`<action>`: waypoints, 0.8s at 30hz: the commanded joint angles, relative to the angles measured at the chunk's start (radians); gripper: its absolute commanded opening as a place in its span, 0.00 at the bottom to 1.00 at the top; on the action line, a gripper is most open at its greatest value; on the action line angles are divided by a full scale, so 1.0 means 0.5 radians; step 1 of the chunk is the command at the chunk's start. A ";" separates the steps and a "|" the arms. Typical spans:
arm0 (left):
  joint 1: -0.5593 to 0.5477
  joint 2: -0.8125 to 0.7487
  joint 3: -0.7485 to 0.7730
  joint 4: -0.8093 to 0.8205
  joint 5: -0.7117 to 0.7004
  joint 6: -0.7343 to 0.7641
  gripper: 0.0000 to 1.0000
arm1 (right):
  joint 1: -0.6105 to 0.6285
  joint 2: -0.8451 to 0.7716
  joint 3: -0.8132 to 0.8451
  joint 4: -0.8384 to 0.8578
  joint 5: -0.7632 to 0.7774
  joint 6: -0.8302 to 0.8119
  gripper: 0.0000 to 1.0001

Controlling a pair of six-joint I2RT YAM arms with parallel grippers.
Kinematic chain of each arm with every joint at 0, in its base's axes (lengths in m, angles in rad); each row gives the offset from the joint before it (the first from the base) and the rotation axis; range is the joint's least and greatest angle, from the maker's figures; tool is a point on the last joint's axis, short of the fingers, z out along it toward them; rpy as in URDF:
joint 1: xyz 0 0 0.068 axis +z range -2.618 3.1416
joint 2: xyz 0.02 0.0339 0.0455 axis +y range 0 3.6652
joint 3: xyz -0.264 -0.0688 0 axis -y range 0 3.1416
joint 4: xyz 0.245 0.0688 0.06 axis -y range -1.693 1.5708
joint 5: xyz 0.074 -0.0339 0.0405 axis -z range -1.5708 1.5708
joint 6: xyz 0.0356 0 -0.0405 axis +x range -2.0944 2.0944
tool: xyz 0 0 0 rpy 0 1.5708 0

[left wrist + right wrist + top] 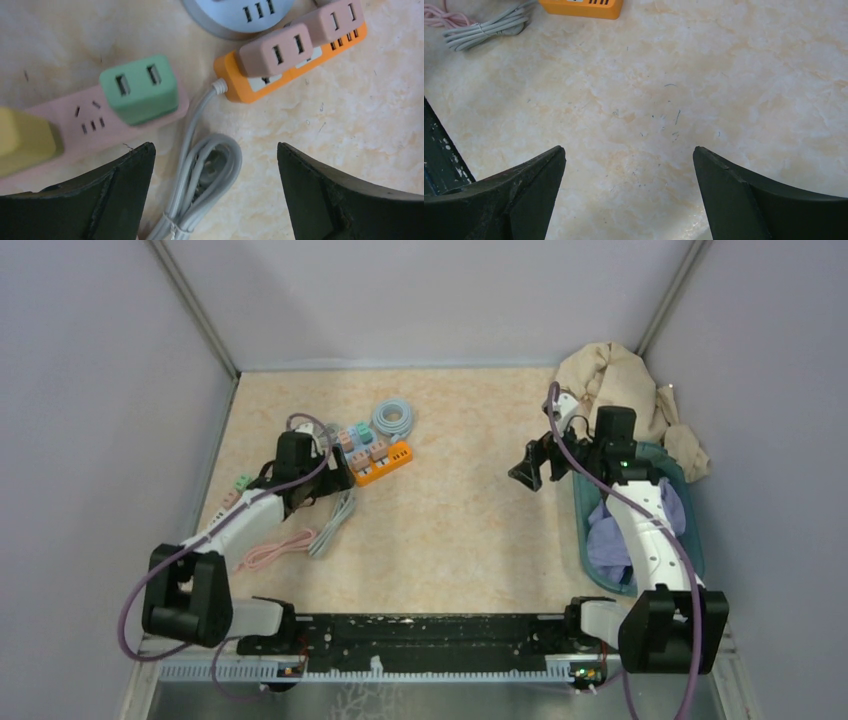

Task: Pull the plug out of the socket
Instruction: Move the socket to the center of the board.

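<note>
A pink power strip (85, 127) lies on the table with a green plug (142, 90) and a yellow plug (25, 140) pushed into it. An orange power strip (240, 92) (385, 462) carries two dusty-pink plugs (275, 50). My left gripper (215, 147) (335, 478) is open and empty. It hovers over a tied grey cable bundle (210, 170), just short of both strips, with the green plug off its left finger. My right gripper (629, 150) (528, 477) is open and empty over bare table, far right of the strips.
A round grey socket hub (394, 418) sits behind the orange strip. A pink cable (270, 550) and the grey cable (335, 520) lie near the left arm. A teal basket (583, 530) with purple cloth stands at right, with beige cloth (620, 380) behind it.
</note>
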 commanded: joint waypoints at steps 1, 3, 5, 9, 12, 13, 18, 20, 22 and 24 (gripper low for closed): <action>0.009 0.275 0.351 -0.187 0.182 0.412 0.94 | 0.022 0.023 -0.001 0.228 -0.119 -0.010 0.99; -0.002 0.364 0.468 -0.203 0.286 0.596 0.92 | 0.024 0.032 0.000 0.256 -0.123 -0.001 0.99; -0.017 0.415 0.520 -0.163 0.351 0.794 0.91 | 0.025 0.039 -0.004 0.265 -0.118 -0.006 0.99; -0.023 0.501 0.545 -0.036 0.511 1.185 0.90 | 0.025 0.050 -0.020 0.276 -0.118 -0.012 0.99; -0.020 0.580 0.573 0.030 0.628 1.362 0.91 | 0.026 0.061 -0.019 0.280 -0.117 -0.010 0.99; -0.020 0.615 0.589 0.036 0.660 1.405 0.91 | 0.026 0.064 -0.018 0.283 -0.118 -0.013 0.99; -0.020 0.809 0.693 -0.051 0.693 1.515 0.86 | 0.023 0.080 -0.005 0.276 -0.108 -0.021 0.99; -0.020 0.856 0.705 -0.039 0.695 1.513 0.85 | 0.024 0.086 -0.004 0.273 -0.106 -0.022 0.99; -0.020 0.884 0.684 0.041 0.692 1.509 0.85 | 0.025 0.092 -0.003 0.274 -0.110 -0.022 0.99; -0.020 0.912 0.654 0.126 0.709 1.509 0.85 | 0.024 0.100 0.003 0.279 -0.114 -0.017 0.99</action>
